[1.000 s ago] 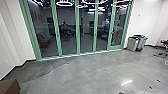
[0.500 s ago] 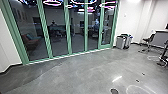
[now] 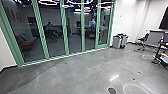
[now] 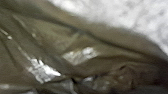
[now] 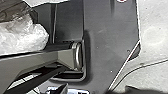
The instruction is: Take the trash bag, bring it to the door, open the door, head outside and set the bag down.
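Plastic, olive-brown, glossy and creased, lies right up close to my left wrist camera, and I take it for the trash bag (image 4: 82, 45). That makes my left arm the nearer one by my reckoning, with the bag just beside that gripper. Which way its long axis runs I can't tell; the folds cross at several slants. How far open my left gripper is, and whether it has hold of the bag, I can't tell either. The same goes for my right gripper.

The right wrist view adds something else: brown plastic (image 5: 15, 11) next to a crumpled whitish bundle (image 5: 25, 37), both by my dark base (image 5: 107, 32). They may be part of the same bag, though I can't be sure.

From the head view I get the route instead: bare floor (image 3: 80, 72) reaching to green-framed glass panels (image 3: 73, 32), with bins (image 3: 117, 42) just beyond their far end. I judge this the carrying stretch, with the panels well apart from me; which one opens, I can't tell.
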Tool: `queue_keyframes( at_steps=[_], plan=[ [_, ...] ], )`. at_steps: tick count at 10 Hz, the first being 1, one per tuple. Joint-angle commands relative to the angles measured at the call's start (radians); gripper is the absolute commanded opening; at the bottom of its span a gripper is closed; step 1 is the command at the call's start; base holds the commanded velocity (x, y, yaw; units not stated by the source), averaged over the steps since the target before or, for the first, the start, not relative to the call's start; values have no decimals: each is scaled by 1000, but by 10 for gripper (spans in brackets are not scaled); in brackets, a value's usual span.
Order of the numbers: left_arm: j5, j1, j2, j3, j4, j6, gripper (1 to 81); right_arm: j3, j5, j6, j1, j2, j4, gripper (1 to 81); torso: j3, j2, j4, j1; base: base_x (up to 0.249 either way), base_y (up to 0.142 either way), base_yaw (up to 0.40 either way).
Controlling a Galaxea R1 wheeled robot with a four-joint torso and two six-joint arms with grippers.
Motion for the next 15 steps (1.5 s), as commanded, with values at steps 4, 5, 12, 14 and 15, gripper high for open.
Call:
queue_keyframes(
  at_steps=[4,5,12,14,15],
  plan=[
    [70,-49,1,-1,4,3,10,-2,-63,-3,45,7,-7,811,0,0,0,0,0,0,0],
    [68,-49,1,0,4,3,10,-2,-63,-3,47,7,-7,811,0,0,0,0,0,0,0],
    [68,-49,1,-1,5,3,10,-2,-63,-3,45,7,-5,811,0,-1,0,-2,61,0,0],
    [68,-49,1,-1,5,5,10,-2,-63,-3,45,5,-5,811,0,-1,0,-2,120,0,0],
    [68,-49,1,-1,5,5,10,-2,-63,-3,45,7,-5,811,0,0,0,-2,120,0,0]
  ],
)
